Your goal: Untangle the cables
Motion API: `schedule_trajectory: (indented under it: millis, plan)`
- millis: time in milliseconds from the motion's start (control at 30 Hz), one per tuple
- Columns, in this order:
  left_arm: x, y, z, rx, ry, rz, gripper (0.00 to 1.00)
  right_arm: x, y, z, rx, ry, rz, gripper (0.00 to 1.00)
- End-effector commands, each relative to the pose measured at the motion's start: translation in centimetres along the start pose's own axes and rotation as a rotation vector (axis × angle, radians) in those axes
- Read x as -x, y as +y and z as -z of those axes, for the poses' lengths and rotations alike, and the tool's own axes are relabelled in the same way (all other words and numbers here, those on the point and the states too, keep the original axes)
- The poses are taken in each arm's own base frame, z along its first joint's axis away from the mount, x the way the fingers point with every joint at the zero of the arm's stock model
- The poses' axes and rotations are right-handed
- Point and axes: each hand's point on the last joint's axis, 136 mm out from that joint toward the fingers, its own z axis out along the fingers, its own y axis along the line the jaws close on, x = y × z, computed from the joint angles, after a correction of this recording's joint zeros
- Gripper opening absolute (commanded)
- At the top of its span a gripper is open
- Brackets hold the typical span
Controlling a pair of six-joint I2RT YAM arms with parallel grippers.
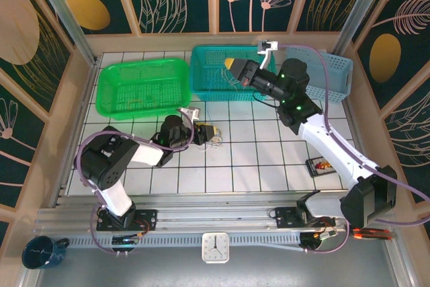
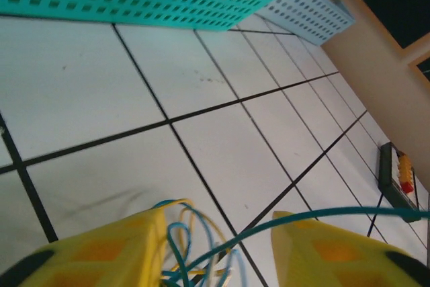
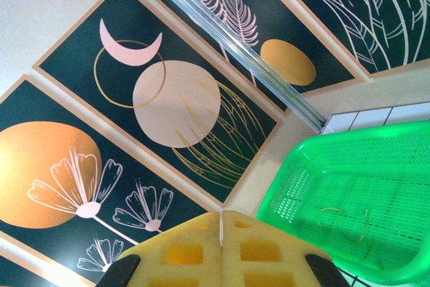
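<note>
A small tangle of thin cables (image 1: pixel 216 139) lies on the white tiles left of the table's middle. My left gripper (image 1: pixel 209 132) is low over it. In the left wrist view the blue, yellow and white loops of the cables (image 2: pixel 185 240) sit between the yellow fingers (image 2: pixel 121 247), which stand apart; the left gripper (image 2: pixel 220 216) is open. One teal strand (image 2: pixel 336 214) runs off to the right past the other finger. My right gripper (image 1: pixel 229 64) hovers over the teal basket, and in its wrist view the right gripper (image 3: pixel 222 214) is shut with nothing in it.
A green basket (image 1: pixel 142 62) stands at the back left, with a thin orange wire (image 3: pixel 342 223) on its floor. A teal basket (image 1: pixel 208 52) and a light blue basket (image 1: pixel 336 65) stand at the back right. A small black tray (image 1: pixel 320 165) lies right of centre.
</note>
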Motion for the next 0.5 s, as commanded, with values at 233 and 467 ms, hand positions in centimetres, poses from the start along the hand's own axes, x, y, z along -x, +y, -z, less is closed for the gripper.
schedule_trajectory:
  millis: [233,467]
  plan:
    - [-3.5,1.6,-0.7,0.018,0.083,0.018,0.29,7.1,8.5,1.5,0.141,-0.149,0.151,0.0]
    - [-5.4,2.6,0.0,0.041,0.112,0.044,0.25,11.8,13.3,3.9,0.227,-0.265,0.229,0.0]
